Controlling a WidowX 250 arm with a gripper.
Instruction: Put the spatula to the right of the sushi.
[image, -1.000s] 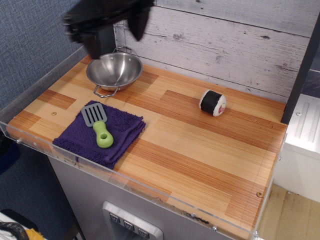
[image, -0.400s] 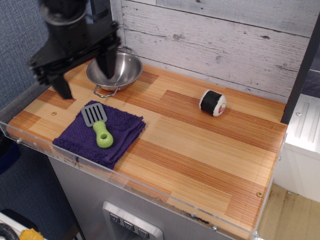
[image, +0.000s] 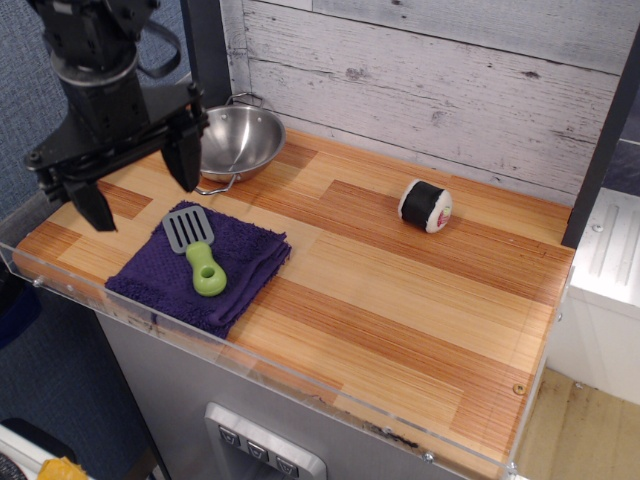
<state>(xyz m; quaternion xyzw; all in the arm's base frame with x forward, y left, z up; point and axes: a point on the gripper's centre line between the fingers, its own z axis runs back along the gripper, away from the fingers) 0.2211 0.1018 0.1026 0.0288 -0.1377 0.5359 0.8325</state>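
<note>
Gripper hangs wide apart, grasping nothing, above the spatula lying on a purple cloth; the sushi sits well apart on the table.

Folded purple cloth near front-left edge, steel bowl behind it — wooden counter

Lower left: a deep purple folded cloth under a spatula — grey slotted blade, lime-green handle. Upper left: a shiny silver metal bowl and a black gripper. Right of centre: a sushi roll — black wrap, white end, pink-red centre. The wooden countertop is striped tan and orange-brown.
</note>
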